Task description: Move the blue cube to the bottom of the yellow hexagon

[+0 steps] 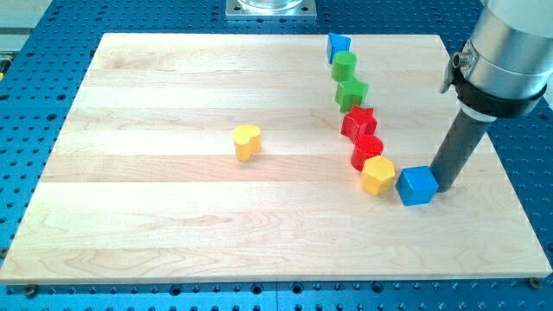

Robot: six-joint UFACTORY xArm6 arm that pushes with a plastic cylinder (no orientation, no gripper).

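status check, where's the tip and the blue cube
My tip touching the blue cube on its right. Cube sits right of the yellow hexagon, not yet below it. Nothing blocking the path underneath.

Pale wooden bench point(173, 225), yellow heart block point(247, 142) alone at centre, a curving line toward the view's right of small blue block point(338, 46), green cylinder point(345, 66), green star block point(352, 93), red star block point(359, 123), red cylinder point(367, 151), yellow hexagon point(378, 175), blue cube point(416, 185)
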